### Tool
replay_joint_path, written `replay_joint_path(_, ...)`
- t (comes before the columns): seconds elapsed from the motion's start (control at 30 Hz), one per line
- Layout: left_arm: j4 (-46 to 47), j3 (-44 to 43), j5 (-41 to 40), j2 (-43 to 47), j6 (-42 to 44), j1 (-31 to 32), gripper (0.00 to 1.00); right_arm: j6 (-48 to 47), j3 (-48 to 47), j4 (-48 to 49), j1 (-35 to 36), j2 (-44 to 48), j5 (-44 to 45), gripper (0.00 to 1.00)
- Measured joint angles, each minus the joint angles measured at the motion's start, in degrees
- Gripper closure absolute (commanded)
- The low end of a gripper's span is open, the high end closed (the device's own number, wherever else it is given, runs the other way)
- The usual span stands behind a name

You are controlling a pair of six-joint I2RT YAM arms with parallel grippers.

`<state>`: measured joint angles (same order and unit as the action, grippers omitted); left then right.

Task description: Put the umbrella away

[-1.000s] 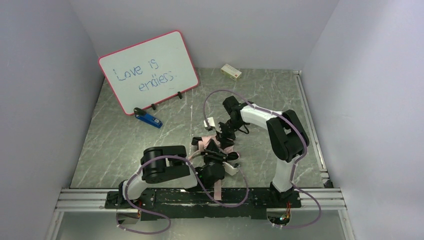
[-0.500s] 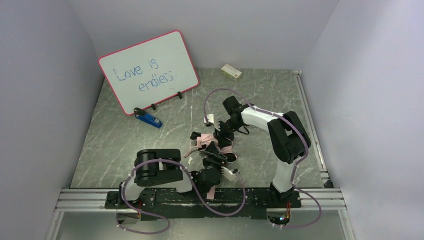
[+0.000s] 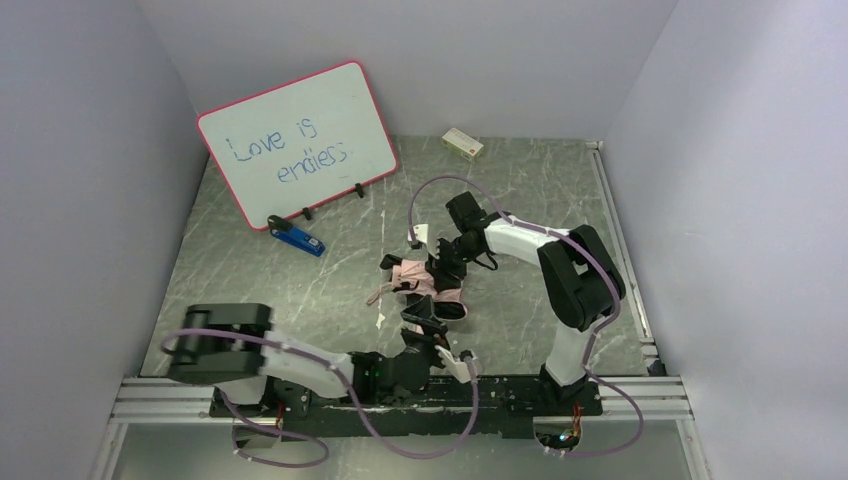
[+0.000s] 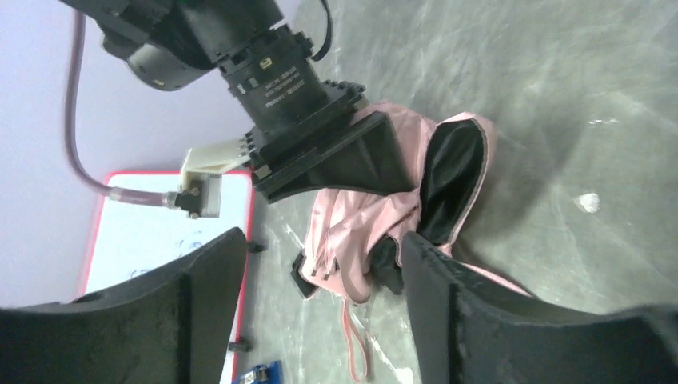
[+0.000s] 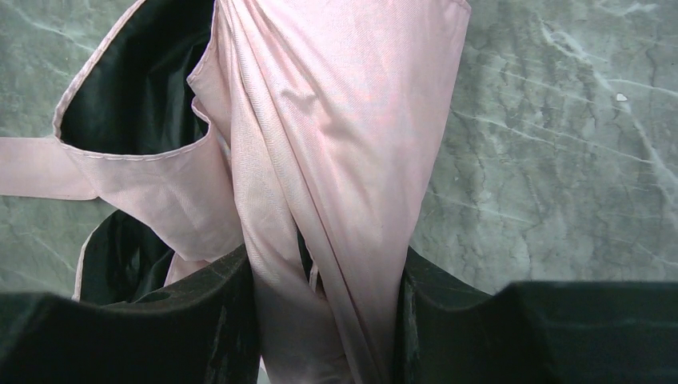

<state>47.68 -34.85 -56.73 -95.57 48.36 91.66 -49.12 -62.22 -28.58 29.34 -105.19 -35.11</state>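
Observation:
The umbrella (image 3: 412,277) lies folded and crumpled on the marble table, pale pink outside with black lining showing. My right gripper (image 3: 447,270) reaches down from the far side and is shut on its bunched canopy; in the right wrist view pink fabric (image 5: 336,120) fills the gap of the right gripper (image 5: 328,280). My left gripper (image 3: 424,318) sits just on the near side of the umbrella, open and holding nothing. The left wrist view shows the umbrella (image 4: 360,216) beyond the left gripper (image 4: 320,268), its pink strap (image 4: 356,344) trailing on the table.
A pink-framed whiteboard (image 3: 300,140) stands at the back left, with a blue stapler (image 3: 297,238) in front of it. At the back wall lies a small box (image 3: 462,143). The whiteboard (image 4: 168,232) and stapler (image 4: 257,374) also show in the left wrist view.
My left gripper has opened, let go of the umbrella and drawn back toward the near edge, its arm swinging left. The right gripper keeps its hold.

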Motion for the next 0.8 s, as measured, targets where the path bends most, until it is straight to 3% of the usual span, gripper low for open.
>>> replay_joint_path(0.13,-18.9,0.0,10.2,16.0,-14.5,-1.8,0.35,0.5,1.5,2.2,0.3,1.0,0.9,0.87)
replay_joint_path(0.23,-25.4,0.5,14.2,29.4,-22.9,-6.0,0.35,0.5,3.9,5.0,1.1,2.9,3.0,1.0)
replay_joint_path(0.4,-33.6,1.6,18.1,44.7,-32.3,-14.5,0.36,0.8,8.1,10.2,3.8,6.4,8.6,1.0)
replay_joint_path(0.57,-40.0,1.6,24.2,47.4,-37.2,-25.1,0.35,1.5,12.1,15.9,7.8,9.8,16.3,1.0)
replay_joint_path(0.8,-44.8,0.5,34.5,40.8,-41.2,-39.0,0.34,2.4,18.5,25.3,13.6,13.7,27.9,1.0)
